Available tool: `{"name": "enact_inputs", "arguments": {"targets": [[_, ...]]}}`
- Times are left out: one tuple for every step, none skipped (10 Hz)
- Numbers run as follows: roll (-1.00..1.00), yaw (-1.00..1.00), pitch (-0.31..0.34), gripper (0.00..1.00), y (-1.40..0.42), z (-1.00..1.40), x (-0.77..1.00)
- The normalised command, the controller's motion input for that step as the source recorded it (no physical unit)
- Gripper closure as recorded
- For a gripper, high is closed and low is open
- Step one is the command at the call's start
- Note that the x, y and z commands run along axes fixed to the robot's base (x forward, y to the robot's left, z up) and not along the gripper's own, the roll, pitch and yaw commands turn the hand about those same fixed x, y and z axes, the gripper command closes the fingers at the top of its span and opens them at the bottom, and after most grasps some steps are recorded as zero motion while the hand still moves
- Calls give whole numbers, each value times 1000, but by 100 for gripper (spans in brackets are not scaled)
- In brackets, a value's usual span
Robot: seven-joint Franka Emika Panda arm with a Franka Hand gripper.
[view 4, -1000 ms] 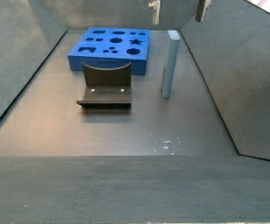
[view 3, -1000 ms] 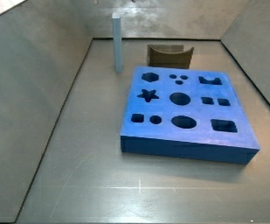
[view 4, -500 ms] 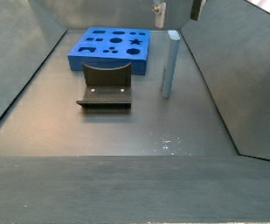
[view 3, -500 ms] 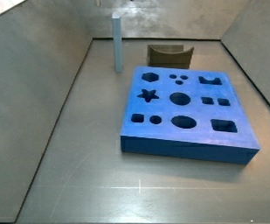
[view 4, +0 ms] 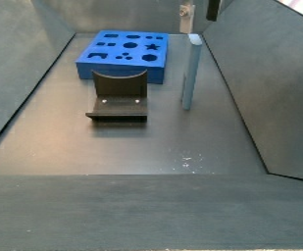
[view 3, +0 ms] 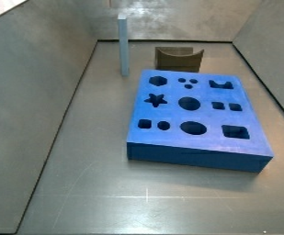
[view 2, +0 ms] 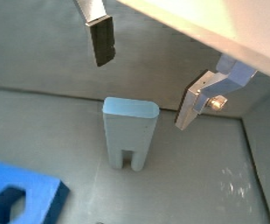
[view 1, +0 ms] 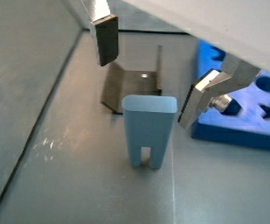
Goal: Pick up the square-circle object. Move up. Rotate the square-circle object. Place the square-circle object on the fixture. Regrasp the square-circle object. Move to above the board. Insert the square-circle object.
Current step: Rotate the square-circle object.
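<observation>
in both wrist views the slim light blue-grey bar-shaped peg, the square-circle object (view 1: pixel 148 129), stands upright on the grey desk (view 1: pixel 55 175), with a narrow slot cut into its lower end. the hand (view 1: pixel 152 72) hangs above it with its two flat silver, dark-padded fingers (view 1: pixel 104 39) spread wide to either side of the peg's top, touching nothing and holding nothing.

in a side view the small dark brown fixture (view 4: pixel 117 100), a block on a base plate, sits nearest, and the peg (view 4: pixel 189 72) stands just beside it, apart from it. behind the fixture lies the large thick blue rectangular board (view 4: pixel 125 52) with its star, circle, square and oval holes. the hand's fingers (view 4: pixel 186 16) show only at the top edge of this view, above the peg.

in a side view from the opposite end the board (view 3: pixel 195 120) lies nearest, the fixture (view 3: pixel 176 58) beyond it near the back wall, and the peg (view 3: pixel 123 46) upright beside the fixture, clear of the board's far corner.

in a wrist view the fixture (view 1: pixel 135 81) and a corner of the board (view 1: pixel 245 109) lie beyond the peg.
</observation>
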Motion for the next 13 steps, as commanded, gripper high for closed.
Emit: {"name": "enact_inputs", "arguments": {"targets": [[-10,1000,5,0,1,-28,43],[-10,1000,5,0,0,-27,43],[-10,1000,5,0,0,-27,43],[-11,1000,5,0,0,-27,43],[-11,1000,6,0,0,-26,43],[-12,1000,6,0,0,-26,43],[-12,1000,6,0,0,-26,43],[-12,1000,6,0,0,-25,44],[-13,1000,6,0,0,-25,44],[-13,1000,7,0,0,-25,44],[-14,1000,7,0,0,-25,44],[-15,1000,7,0,0,-25,44],[-15,1000,8,0,0,-25,44]]}}
